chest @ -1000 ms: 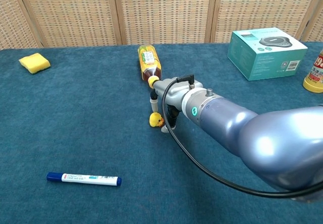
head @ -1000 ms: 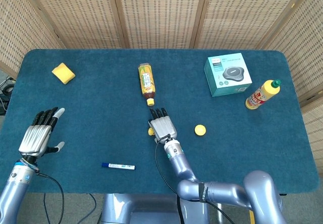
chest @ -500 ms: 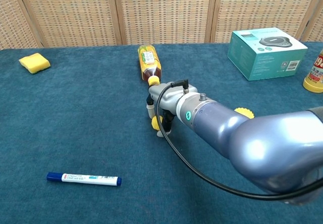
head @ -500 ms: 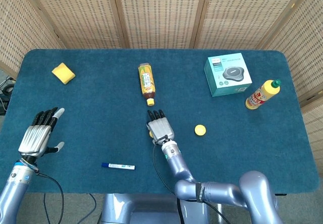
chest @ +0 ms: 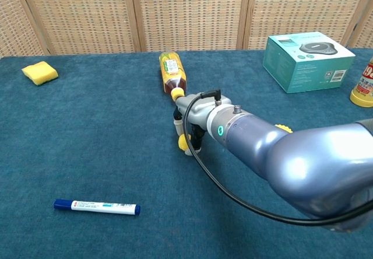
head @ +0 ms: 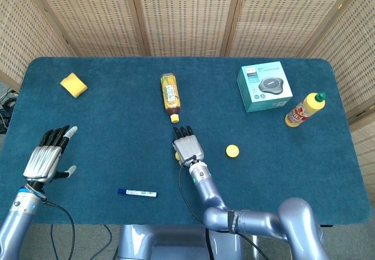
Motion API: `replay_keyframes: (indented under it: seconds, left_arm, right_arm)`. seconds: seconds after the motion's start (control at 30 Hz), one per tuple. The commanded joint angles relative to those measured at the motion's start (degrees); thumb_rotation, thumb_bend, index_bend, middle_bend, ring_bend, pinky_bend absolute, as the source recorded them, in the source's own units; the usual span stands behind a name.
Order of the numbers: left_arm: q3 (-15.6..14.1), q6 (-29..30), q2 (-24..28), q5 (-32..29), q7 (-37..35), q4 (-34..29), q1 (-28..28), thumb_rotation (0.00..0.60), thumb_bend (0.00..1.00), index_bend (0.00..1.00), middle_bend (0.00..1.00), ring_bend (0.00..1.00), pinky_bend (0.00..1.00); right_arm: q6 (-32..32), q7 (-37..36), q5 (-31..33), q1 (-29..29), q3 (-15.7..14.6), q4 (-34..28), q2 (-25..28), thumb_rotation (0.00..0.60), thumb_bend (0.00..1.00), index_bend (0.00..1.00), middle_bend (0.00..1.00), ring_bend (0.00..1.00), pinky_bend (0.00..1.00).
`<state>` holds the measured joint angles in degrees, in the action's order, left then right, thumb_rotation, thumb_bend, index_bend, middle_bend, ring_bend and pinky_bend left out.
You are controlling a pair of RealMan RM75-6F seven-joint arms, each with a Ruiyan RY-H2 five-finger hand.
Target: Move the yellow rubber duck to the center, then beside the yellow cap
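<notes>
Right robot hand (head: 188, 147) clamped on yellow rubber duck (chest: 183, 142), low over surface centre; yellow cap (head: 232, 150) just right. Left robot hand (head: 47, 157) spread, idle.

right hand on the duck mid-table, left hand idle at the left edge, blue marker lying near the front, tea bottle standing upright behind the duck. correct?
One error: the tea bottle is lying on its side, cap end toward the right hand, not upright; the head view shows it plainly. The rest holds: that hand is down on the duck, the left hand is idle at the left edge, and the blue marker lies near the front.
</notes>
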<state>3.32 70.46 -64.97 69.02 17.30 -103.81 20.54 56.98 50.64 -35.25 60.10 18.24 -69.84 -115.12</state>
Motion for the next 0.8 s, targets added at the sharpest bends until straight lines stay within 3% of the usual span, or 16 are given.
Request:
replay_keyframes:
  seconds: [0.03, 0.5, 0.8]
  left_arm:
    - [0.0, 0.0, 0.0, 0.0, -0.1, 0.0, -0.1, 0.600, 0.26, 0.00, 0.00, 0.00, 0.00]
    - [0.2, -0.3, 0.2, 0.4, -0.5, -0.1, -0.2, 0.600, 0.26, 0.00, 0.00, 0.00, 0.00]
    - [0.2, -0.3, 0.2, 0.6, -0.3, -0.2, -0.3, 0.600, 0.26, 0.00, 0.00, 0.00, 0.00]
  right_arm:
    - [0.1, 0.2, 0.0, 0.0, -0.1, -0.1, 0.1, 0.600, 0.23, 0.45, 0.02, 0.00, 0.00]
    - [0.8, 0.9, 0.4, 0.3, -0.6, -0.7, 0.2, 0.600, 0.23, 0.51, 0.03, 0.00, 0.00]
    - [3.9, 2.2, -0.5, -0.2, -0.5, -4.3, 3.0, 0.600, 0.23, 0.51, 0.03, 0.00, 0.00]
